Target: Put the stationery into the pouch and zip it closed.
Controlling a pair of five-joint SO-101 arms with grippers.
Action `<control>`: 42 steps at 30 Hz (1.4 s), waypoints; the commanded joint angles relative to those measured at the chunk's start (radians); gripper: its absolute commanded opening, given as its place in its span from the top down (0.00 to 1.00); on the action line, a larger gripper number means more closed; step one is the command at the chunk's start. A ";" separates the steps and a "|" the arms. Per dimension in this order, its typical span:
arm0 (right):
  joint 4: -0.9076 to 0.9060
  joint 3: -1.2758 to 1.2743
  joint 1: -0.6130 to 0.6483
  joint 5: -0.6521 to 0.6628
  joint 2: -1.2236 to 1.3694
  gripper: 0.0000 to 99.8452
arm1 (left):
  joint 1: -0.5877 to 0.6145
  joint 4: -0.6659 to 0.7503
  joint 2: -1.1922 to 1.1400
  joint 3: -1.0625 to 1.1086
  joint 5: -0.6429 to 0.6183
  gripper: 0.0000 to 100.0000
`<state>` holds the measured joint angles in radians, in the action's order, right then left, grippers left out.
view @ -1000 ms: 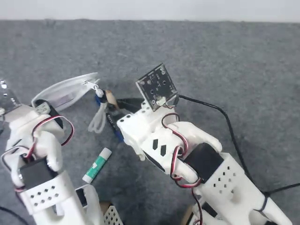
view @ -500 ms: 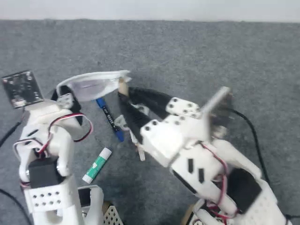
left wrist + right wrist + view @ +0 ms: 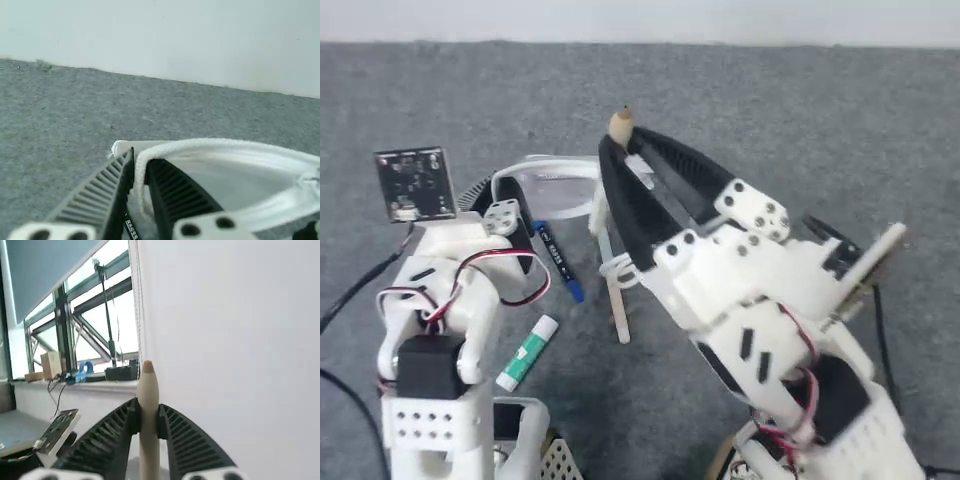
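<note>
The right pincer point(image 3: 623, 142) was clenched on a pale wooden pencil point(image 3: 619, 128), its black jaws pressed to either side of the shaft just below the upper tip, at about 12 o'clock from the middle of the high view. In the right wrist view the pencil point(image 3: 148, 390) stood upright between the ribbed jaws of the same pincer point(image 3: 148, 421), aimed at a white wall. A separate pale stick lay toward 6 o'clock on the grey carpeted table point(image 3: 840, 130).

At about 10 o'clock, the left pincer point(image 3: 508, 196) was clamped on the rim of the clear pouch point(image 3: 556, 184). The left wrist view showed that pincer point(image 3: 138, 167) biting the white zip edge of the pouch point(image 3: 230, 172), whose mouth gaped open toward the pencil.

Outside the pouch, a blue pen point(image 3: 558, 262) lay on the carpet at 9 o'clock, just below the pouch mouth, and a green-and-white glue stick point(image 3: 527, 352) lay between 7 and 8 o'clock, near the left arm's base.

By this evidence the job was in its early part: nothing could be seen inside the pouch, one item was in hand, three waited on the table, and the zip was yet to be drawn.
</note>
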<state>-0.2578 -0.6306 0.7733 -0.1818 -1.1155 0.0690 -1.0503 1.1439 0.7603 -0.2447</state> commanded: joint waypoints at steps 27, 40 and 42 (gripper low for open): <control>0.848 -0.555 -0.033 0.226 0.189 0.99 | 0.000 0.006 -0.003 -0.008 -0.015 0.99; 0.688 -0.563 -0.030 0.226 0.180 0.99 | 0.000 0.005 -0.002 -0.008 -0.015 0.99; 0.650 -0.549 -0.030 0.226 0.180 0.99 | 0.000 0.003 -0.002 -0.008 -0.014 0.99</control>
<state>0.4465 -1.2321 0.7472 0.0299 -0.9298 0.0660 -1.0503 1.1439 0.7618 -0.2447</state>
